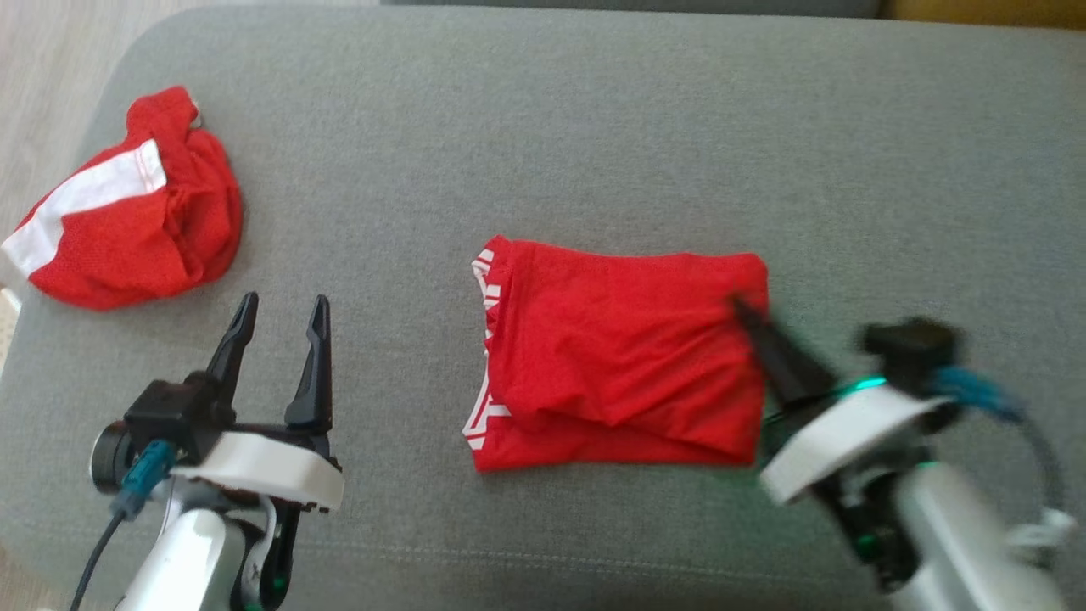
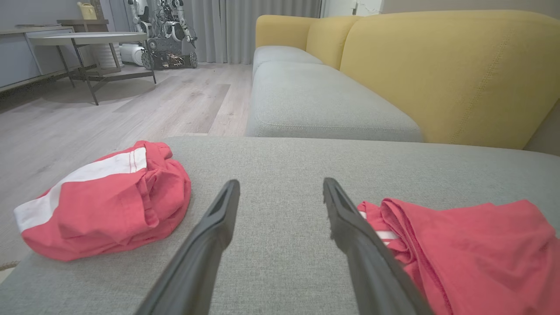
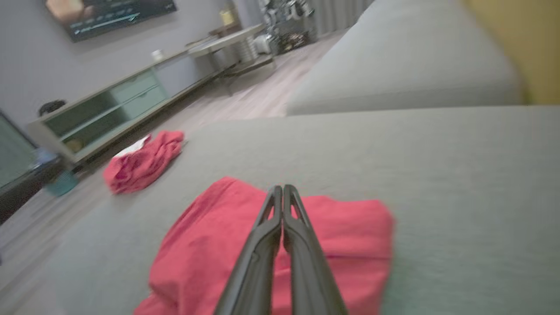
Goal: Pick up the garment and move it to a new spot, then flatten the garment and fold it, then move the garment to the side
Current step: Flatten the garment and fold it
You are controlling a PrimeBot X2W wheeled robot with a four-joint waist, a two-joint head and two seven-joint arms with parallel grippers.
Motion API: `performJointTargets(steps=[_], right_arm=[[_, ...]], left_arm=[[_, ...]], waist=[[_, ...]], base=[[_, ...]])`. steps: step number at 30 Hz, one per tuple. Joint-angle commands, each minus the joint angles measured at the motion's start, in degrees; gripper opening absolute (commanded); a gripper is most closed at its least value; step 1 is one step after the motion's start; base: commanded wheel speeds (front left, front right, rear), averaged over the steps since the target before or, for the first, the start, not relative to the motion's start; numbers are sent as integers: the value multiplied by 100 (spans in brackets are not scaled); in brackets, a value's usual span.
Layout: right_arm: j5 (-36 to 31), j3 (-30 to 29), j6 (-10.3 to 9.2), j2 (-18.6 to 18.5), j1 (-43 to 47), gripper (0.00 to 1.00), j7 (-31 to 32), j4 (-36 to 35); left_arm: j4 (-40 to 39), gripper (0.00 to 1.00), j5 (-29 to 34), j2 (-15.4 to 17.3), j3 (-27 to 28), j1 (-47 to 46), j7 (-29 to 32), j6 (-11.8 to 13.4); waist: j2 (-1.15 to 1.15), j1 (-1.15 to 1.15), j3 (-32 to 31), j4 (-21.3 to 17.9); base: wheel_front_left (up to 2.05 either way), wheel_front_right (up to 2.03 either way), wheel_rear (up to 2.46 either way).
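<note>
A: What's smeared?
B: In the head view, the right gripper (image 1: 742, 307) and its forearm (image 1: 959, 526), blurred by motion. The tips lie at the folded garment's (image 1: 619, 348) right edge; whether cloth is pinched between them I cannot tell.
A: And its own wrist view?
B: Soft all over. The pressed-together fingers (image 3: 302, 245) hide the garment's middle, and the bottom edge cuts off its near part. The wall screen (image 3: 113, 15) is cropped at the top.
A: The left wrist view?
B: One finger (image 2: 363, 245) of the left gripper (image 2: 280, 181) covers part of the garment, which runs off the right and bottom edges. A second robot (image 2: 168, 30) is cut off at the top.
</note>
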Motion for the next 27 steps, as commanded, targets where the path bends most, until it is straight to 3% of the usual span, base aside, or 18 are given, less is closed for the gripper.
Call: performJointTargets(steps=[1,2,3,5,12,27], right_arm=[[-171,-368,-4,107,96,0,-97,-340],[-274,-645,-4,179,160,1,-126,-429],[-414,-922,-4,250,228,24,-136,-500],[-690,-1430,-4,404,345,100,-170,-656],[-1630,-2457,-4,630,566,100,-265,-1140],[-1825,-2801,-4,731,1299,100,-110,-1345]], left_arm=[[-203,100,-16,177,267,-104,-65,54],[-222,100,-21,190,276,-75,-61,68],[-249,100,-12,212,285,-52,-60,84],[-323,100,6,250,300,-12,-60,107],[-646,100,23,358,345,118,-61,109],[-905,100,33,474,207,639,134,218]], waist=[[0,0,-82,-54],[0,0,-113,-73],[0,0,-141,-91],[0,0,-199,-120],[0,0,-368,-214],[0,0,-946,-285]], base=[[0,0,0],[0,0,0],[0,0,0],[0,0,0],[0,0,0],[0,0,0]])
